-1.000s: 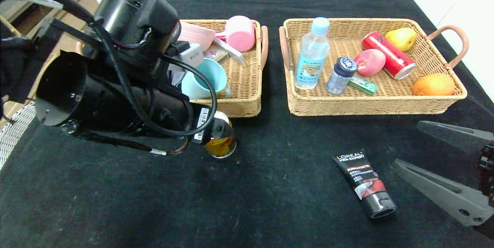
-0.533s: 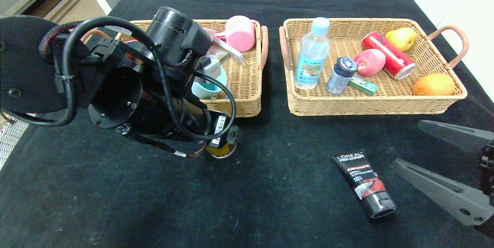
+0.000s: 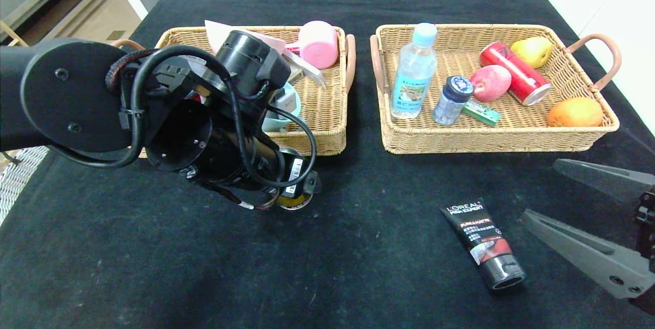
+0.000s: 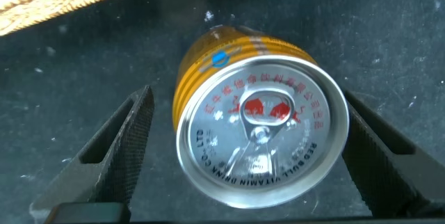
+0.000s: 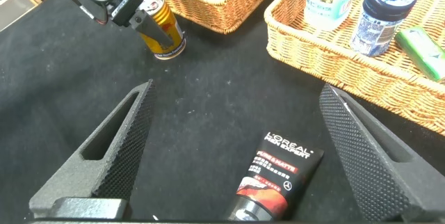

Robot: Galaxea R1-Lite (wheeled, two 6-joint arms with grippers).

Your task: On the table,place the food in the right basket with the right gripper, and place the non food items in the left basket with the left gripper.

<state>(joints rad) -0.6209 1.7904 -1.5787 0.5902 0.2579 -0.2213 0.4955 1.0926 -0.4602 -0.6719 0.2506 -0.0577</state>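
1. The gold-yellow can [image 4: 261,130] stands upright on the counter [image 3: 153,267], lying between the two fingers of the left gripper [image 4: 261,154]; a gap shows on the left side only, and the right finger looks right up against the can's edge.
2. Left gripper fingers [image 4: 115,151] are spread wide, one either side of the can, holding nothing. In the head view the arm hides most of the can [image 3: 296,201], which sits just in front of the left basket [image 3: 322,134].
3. The black L'Oreal tube [image 5: 274,179] lies flat on the counter, between the spread fingers of the right gripper [image 5: 243,147] in the right wrist view and apart from both.
4. Right gripper fingers [image 5: 115,147] are fully apart and empty; the gripper [image 3: 588,216] hovers at the near right of the counter, the tube [image 3: 483,242] just beyond its fingertips.
5. The right basket [image 3: 491,142] holds the water bottle [image 3: 413,70] and the small jar [image 3: 453,100], both upright and side by side, well away from the right gripper's fingers.
6. Also in the right basket: a red can [image 3: 516,73] on its side, a red apple [image 3: 490,82], a yellow pear [image 3: 532,50], an orange [image 3: 574,112] and a green packet [image 3: 481,112].
7. The left basket holds a pink ribbed cup [image 3: 318,44] and a pale blue mug [image 3: 281,114], partly hidden behind the left arm.
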